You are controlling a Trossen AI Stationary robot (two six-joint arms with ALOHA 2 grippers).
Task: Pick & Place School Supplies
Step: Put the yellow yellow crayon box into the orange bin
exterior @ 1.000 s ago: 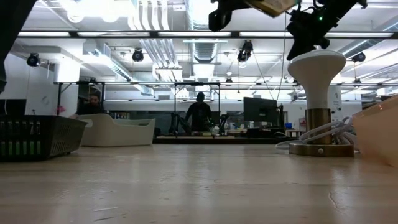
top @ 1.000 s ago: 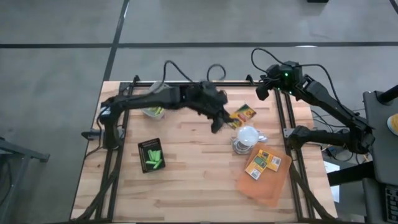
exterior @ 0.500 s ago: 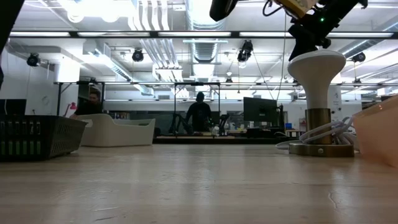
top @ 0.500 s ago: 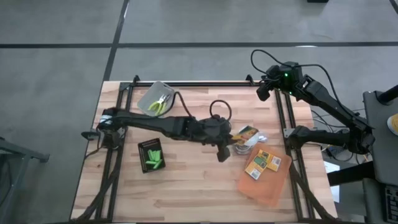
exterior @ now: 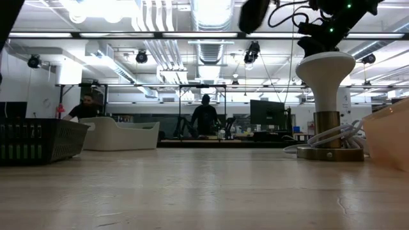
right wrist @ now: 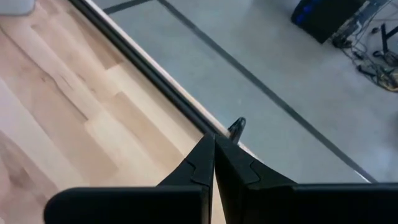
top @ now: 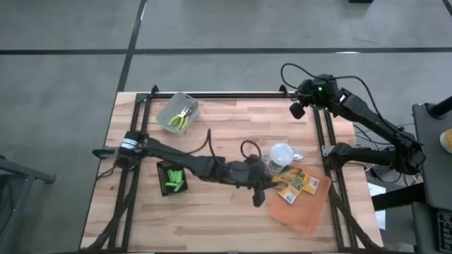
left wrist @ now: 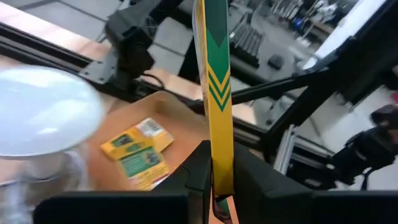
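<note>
My left gripper (top: pixel 267 185) reaches across the table to the left edge of the translucent orange sheet (top: pixel 304 212) and is shut on a flat orange-yellow box (left wrist: pixel 215 93) with green chevrons. Two more such boxes (top: pixel 301 183) lie flat on the sheet, also visible in the left wrist view (left wrist: pixel 134 155). Green sticks lie in the black tray (top: pixel 171 176). The yellow-green plier-like tools (top: pixel 182 118) lie in a grey bin. My right gripper (top: pixel 296 109) is shut and hovers over the table's far right corner. My left gripper pinches the orange-yellow box by one end (left wrist: pixel 217 177) between its two fingers (left wrist: pixel 199 168), coming from the table's left. The box stands edge-on, sticking out ahead of the fingers. It is lifted clear above the orange sheet (left wrist: pixel 180 112).
A white mushroom-shaped lamp (top: pixel 280 155) with a coiled cord stands just beyond the left gripper, close to the sheet. The grey bin (top: pixel 176 113) sits at the far left. Bare wood lies along the near edge. People stand in the room beyond the table.
My left arm has swung from the table's far middle toward the near right, carrying the orange-yellow box past the white lamp to the edge of the orange sheet. The right gripper has shifted slightly and stays shut.
</note>
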